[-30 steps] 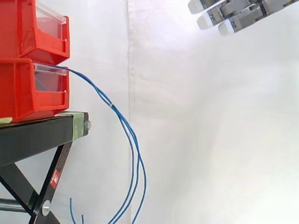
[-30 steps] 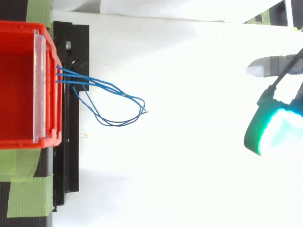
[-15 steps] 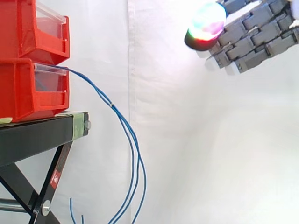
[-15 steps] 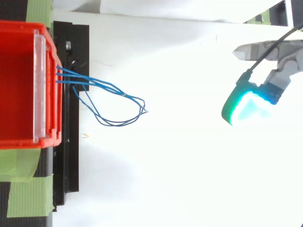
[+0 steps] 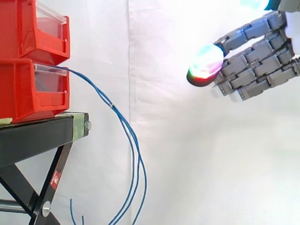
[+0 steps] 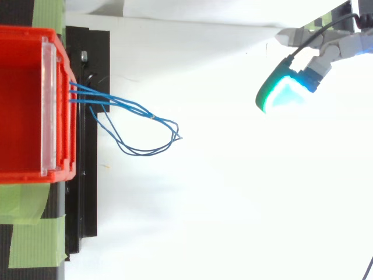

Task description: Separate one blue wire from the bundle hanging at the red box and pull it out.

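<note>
Looking at the side view, you see the hand (image 5: 255, 63) lower than half a second ago. Its fingers are stretched out and relaxed, holding nothing, and one fingertip (image 5: 205, 66) glows green and red. From above, it has slid toward 10 o'clock. The blue wires (image 5: 132, 140) have not moved: they leave the front of the lower red box (image 5: 23, 93) on the bench (image 5: 33, 136) and hang in a curve toward 5 o'clock, well apart from the hand.
</note>
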Controlling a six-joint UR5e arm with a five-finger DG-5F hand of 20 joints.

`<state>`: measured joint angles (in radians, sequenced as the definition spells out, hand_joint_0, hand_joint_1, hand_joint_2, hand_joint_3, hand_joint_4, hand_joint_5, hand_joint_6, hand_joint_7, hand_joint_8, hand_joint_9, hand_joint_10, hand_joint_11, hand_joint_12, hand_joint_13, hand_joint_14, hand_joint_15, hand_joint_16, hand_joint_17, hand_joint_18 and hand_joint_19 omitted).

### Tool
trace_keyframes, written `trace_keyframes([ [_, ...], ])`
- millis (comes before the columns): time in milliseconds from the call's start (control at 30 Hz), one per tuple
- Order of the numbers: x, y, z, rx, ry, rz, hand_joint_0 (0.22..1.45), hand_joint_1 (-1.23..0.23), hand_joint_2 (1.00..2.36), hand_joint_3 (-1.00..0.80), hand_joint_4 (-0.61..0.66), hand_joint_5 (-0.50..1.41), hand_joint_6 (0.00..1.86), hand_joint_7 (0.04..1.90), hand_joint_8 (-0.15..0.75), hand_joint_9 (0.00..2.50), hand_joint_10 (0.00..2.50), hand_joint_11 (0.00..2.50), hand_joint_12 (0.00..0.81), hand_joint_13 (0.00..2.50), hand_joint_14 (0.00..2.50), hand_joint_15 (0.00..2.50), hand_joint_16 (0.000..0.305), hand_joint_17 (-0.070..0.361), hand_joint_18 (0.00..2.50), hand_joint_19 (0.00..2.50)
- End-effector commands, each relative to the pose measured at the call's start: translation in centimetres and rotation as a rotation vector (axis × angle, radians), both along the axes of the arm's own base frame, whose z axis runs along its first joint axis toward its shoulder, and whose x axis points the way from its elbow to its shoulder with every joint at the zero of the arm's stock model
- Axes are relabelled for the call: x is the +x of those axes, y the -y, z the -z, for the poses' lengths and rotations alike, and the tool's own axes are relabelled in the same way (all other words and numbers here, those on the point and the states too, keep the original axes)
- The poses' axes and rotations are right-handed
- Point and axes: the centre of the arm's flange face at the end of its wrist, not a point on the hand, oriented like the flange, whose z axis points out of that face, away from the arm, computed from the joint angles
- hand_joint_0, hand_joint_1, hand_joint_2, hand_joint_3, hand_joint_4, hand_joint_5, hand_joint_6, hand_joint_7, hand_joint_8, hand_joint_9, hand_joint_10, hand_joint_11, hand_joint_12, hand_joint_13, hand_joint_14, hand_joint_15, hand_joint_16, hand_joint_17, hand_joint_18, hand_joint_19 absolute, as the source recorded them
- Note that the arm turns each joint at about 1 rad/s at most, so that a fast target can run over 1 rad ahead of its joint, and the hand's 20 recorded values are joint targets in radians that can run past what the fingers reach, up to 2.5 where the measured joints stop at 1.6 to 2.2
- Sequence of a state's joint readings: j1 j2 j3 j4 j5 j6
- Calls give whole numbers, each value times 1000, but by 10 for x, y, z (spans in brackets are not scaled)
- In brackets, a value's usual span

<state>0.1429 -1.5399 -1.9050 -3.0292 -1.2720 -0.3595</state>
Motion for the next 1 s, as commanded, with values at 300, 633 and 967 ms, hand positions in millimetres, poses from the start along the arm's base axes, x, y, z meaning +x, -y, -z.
trace_keyframes([
  [300,7,7,21,25,161,172,520,-446,1000,-500,205,-269,502,712,216,0,0,0,321,0,2,85,57,129,0,109],
  [633,13,15,30,3,210,412,523,-446,1000,-500,219,-262,502,725,225,0,0,0,325,0,2,96,57,128,0,109],
  [967,28,17,71,-21,179,535,526,-449,1000,-500,233,-256,502,732,235,0,0,0,326,0,2,93,57,128,0,135],
])
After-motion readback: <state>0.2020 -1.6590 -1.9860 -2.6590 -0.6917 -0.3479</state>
